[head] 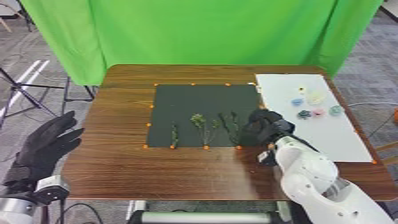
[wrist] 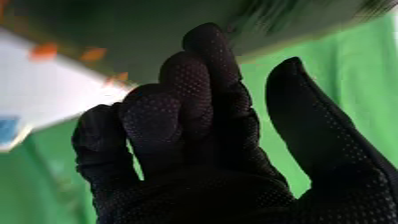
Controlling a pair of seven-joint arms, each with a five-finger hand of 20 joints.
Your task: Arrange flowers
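Now the right hand [head: 265,124] is hanging at the right edge of the dark mat [head: 191,100], w/ its fingers being relaxed and taking nothing. The left hand [head: 44,145] is hanging well to the left of the mat, its fingers also released. Green stems [head: 197,120] are lying on the near half of the mat, and the mat is covering part of the brown counter [head: 111,170]. To the right of the mat, the flower heads [head: 318,113] are lying on a white sheet [head: 333,142].

The stems are looking v. light, thin and prob. bendy, so a gentle pinch is fitting best low on the stalk, away from the leafy tips. The flower heads are seeming soft and more fragile; pressing from above is risking crushed petals, i.e. the base is prob. offering the safer hold.
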